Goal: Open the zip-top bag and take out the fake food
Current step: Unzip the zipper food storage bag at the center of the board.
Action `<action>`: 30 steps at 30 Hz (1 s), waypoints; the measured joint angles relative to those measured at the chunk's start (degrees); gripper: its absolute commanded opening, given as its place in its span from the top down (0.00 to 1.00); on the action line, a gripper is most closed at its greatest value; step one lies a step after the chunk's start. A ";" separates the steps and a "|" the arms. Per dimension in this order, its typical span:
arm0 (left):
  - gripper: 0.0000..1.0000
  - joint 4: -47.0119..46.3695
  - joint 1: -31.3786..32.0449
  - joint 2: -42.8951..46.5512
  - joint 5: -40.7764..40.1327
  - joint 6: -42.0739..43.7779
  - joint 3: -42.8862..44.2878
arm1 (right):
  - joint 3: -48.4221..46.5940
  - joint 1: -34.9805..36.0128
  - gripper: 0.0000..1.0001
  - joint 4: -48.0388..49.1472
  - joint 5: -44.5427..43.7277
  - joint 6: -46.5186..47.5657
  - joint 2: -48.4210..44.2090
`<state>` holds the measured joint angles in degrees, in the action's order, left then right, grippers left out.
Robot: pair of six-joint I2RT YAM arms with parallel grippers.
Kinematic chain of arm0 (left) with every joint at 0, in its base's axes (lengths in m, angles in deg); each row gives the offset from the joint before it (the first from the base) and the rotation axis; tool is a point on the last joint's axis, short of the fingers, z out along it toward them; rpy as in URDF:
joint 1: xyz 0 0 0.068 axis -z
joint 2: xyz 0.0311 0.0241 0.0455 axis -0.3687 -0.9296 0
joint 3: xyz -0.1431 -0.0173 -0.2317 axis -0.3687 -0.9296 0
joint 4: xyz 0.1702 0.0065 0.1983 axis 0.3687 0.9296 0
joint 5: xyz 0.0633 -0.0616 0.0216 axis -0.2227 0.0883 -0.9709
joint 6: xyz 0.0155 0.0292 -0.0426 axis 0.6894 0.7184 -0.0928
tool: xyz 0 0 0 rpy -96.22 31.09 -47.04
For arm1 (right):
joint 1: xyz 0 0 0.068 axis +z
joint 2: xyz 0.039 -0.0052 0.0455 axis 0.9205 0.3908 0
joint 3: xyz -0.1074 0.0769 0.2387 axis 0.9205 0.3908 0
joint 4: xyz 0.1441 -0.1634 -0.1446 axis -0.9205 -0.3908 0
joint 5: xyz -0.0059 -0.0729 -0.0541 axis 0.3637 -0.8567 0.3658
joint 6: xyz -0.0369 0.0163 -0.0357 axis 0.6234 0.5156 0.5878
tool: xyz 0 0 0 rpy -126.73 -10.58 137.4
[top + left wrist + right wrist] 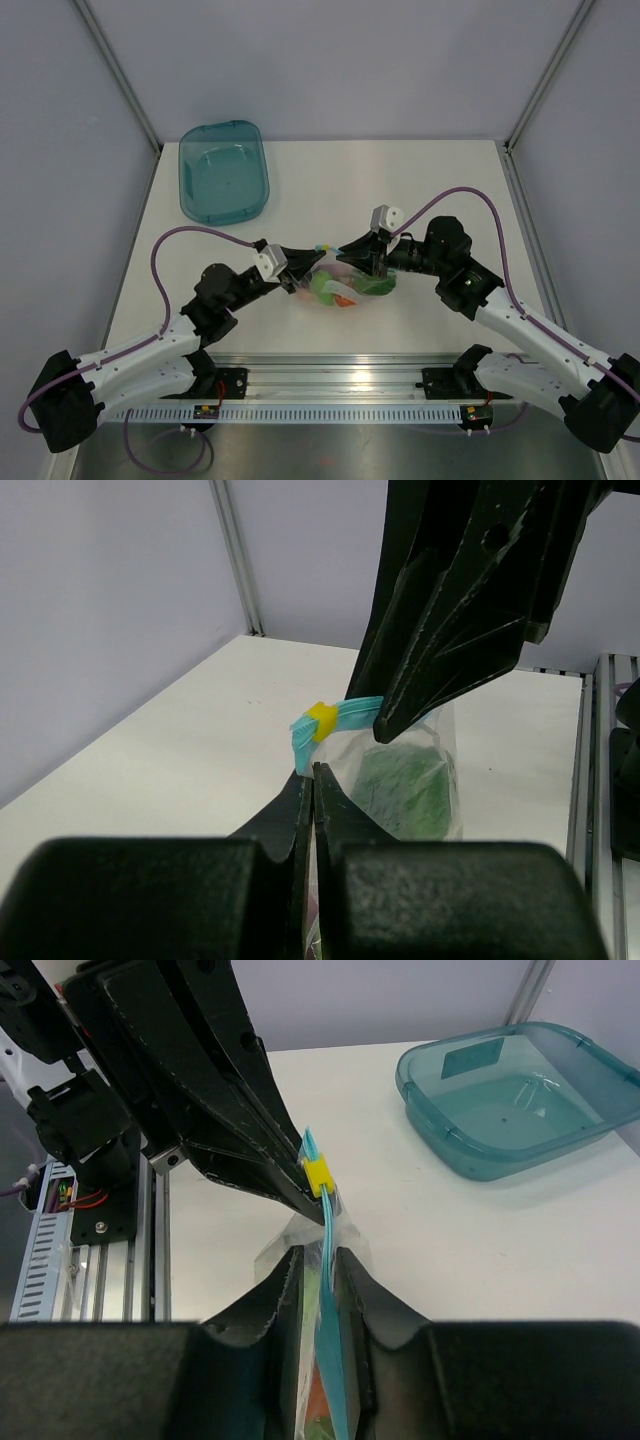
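Note:
The zip-top bag (345,287) is clear, with a teal zip strip (345,712) and a yellow slider (322,718). It sits between both grippers at the table's front middle. Green (405,790) and orange (343,299) fake food pieces show inside it. My left gripper (318,259) is shut on the bag's edge just below the slider, as the left wrist view (313,768) shows. My right gripper (346,251) is slightly open around the zip strip, which runs between its fingers in the right wrist view (320,1257). The slider (318,1175) sits at the left gripper's tip.
A teal translucent tub (223,170) stands empty at the back left, also in the right wrist view (520,1095). A metal rail (340,385) runs along the table's near edge. Grey walls enclose the back and sides.

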<state>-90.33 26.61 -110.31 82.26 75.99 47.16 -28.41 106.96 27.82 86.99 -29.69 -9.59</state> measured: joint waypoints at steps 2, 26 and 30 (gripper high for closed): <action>1.00 0.48 0.00 0.00 -0.13 0.00 0.00 | 0.00 0.00 0.61 0.26 0.00 -0.17 -0.11; 1.00 2.86 0.00 -1.84 2.78 -0.02 0.87 | 0.46 0.02 0.59 7.69 1.03 -3.69 4.28; 1.00 2.86 0.00 -1.88 2.99 -0.04 0.90 | 0.44 0.07 0.62 8.20 1.40 -3.72 4.83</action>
<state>-87.47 26.61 -112.19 85.26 75.94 48.06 -27.97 107.03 36.02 88.39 -33.41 -4.76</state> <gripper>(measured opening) 0.004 0.396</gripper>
